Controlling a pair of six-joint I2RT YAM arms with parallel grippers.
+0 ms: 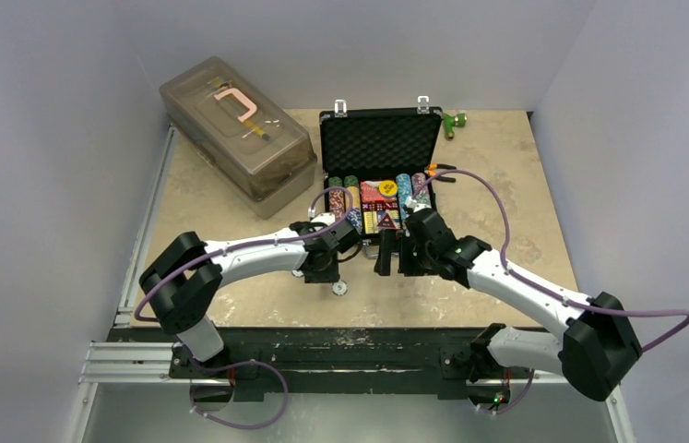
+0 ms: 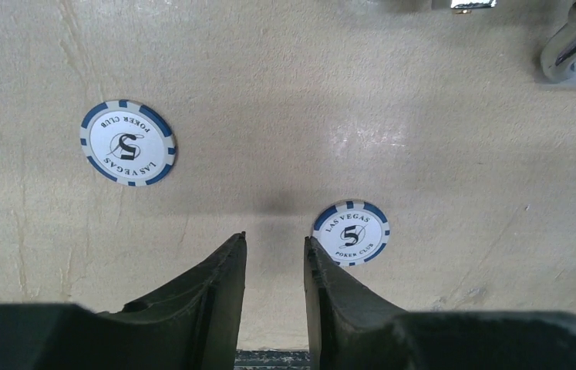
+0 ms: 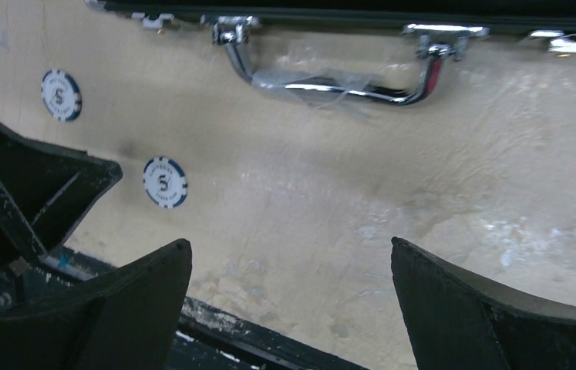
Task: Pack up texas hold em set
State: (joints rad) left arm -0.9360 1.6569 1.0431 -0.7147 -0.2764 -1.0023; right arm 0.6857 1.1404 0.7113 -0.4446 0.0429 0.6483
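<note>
Beige tabletop [image 1: 525, 157] bears the open briefcase [image 1: 379, 143] between grey walls [image 1: 45, 138].

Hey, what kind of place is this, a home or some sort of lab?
Probably a robotics lab test cell: plain walls box in a beige table, a left arm and right arm are mounted on a metal rail at its edge, and an open poker case lies there.

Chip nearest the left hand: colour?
Chip white, blue edge stripes, black 5; best in left wrist view.
</note>
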